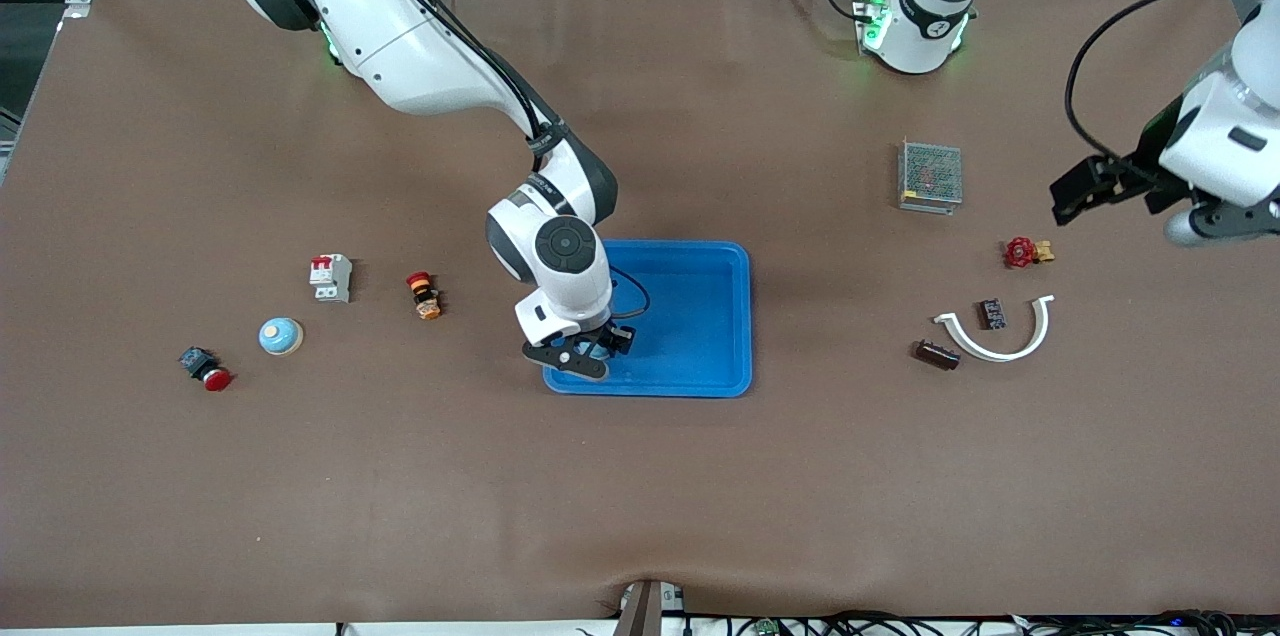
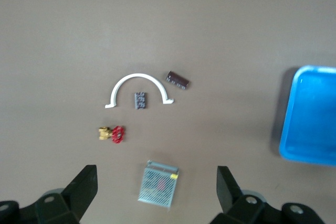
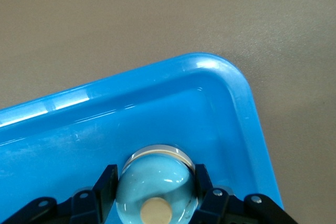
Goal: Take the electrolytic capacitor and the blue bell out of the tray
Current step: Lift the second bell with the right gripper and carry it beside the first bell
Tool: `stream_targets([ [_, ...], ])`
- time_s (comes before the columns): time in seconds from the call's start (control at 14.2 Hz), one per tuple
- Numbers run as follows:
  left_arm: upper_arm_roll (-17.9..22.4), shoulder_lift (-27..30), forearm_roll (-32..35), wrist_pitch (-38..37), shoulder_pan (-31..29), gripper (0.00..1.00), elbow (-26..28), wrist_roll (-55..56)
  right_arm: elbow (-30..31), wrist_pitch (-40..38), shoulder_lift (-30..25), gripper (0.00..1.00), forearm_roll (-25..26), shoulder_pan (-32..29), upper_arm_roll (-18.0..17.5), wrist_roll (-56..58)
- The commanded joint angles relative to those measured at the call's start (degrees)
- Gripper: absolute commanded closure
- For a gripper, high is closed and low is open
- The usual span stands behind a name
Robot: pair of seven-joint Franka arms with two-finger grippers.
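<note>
Right claw (image 1: 590, 352): your right arm has it down in the blue tray (image 1: 715, 316), at the tray corner nearest the front camera on the right arm's end. Its fingers (image 3: 105, 184) are clamped on either side of a pale blue bell (image 3: 156, 190) with a tan button on top. The right wrist view shows the bell sitting just inside the tray's rounded corner, close to the rim.

Left claw (image 2: 156, 192): your left arm waits with it high over the left arm's end of the surface (image 1: 640, 476), jaws spread wide and holding nothing.

Under that claw, the capacitor (image 1: 937, 354), a dark brown cylinder, lies on its side on the surface, well apart from the tray. Just beside it is a white curved clip (image 1: 1000, 336), with a small dark terminal block (image 1: 991, 314) inside the curve. A red-handled brass valve (image 1: 1024, 252) sits farther from the front camera, and a metal mesh power supply (image 1: 930, 176) farther still.

Toward the right arm's end: a second blue bell (image 1: 280, 336), a red push button (image 1: 207, 368) nearer the camera, a white circuit breaker (image 1: 331, 277), and a red-and-orange switch (image 1: 423, 295) nearest the tray.
</note>
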State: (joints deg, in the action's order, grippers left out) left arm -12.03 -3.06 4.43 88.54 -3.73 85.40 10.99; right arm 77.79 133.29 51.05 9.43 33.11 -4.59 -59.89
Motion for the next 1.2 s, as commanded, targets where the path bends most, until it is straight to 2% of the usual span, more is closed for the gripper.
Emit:
stream_targets([
  [0.0, 1.48, 4.54, -0.48, -1.0, 1.36, 0.0, 3.36, -3.34, 0.08, -0.4, 0.02, 1.0, 0.86, -0.67, 0.02, -0.76],
  [0.21, 1.48, 7.98, -0.74, -0.91, 1.1, 0.0, 7.58, -3.6, -0.45, -3.11, -0.77, 1.0, -1.6, -1.99, -0.15, -0.15],
  [0.42, 1.3, 7.99, -1.18, -1.61, 0.74, 0.0, 7.15, -3.08, -0.71, -6.02, -1.13, 1.0, -2.13, -3.4, -0.86, 0.99],
  [0.56, 1.48, 7.11, -2.05, -1.61, 0.57, 0.0, 6.27, -3.16, -1.58, -7.6, -1.3, 1.0, -4.58, -5.41, -2.61, 1.09],
  [0.85, 1.65, 6.4, -3.46, -1.79, 0.66, 0.0, 5.91, -3.43, -2.82, -8.31, -1.48, 1.0, -6.17, -5.59, -3.67, -0.66],
  [1.13, 1.57, 6.31, -3.55, -1.7, 0.74, 0.0, 6.09, -3.52, -6.85, -15.4, -1.57, 1.0, -7.67, -6.64, -3.93, -0.5],
])
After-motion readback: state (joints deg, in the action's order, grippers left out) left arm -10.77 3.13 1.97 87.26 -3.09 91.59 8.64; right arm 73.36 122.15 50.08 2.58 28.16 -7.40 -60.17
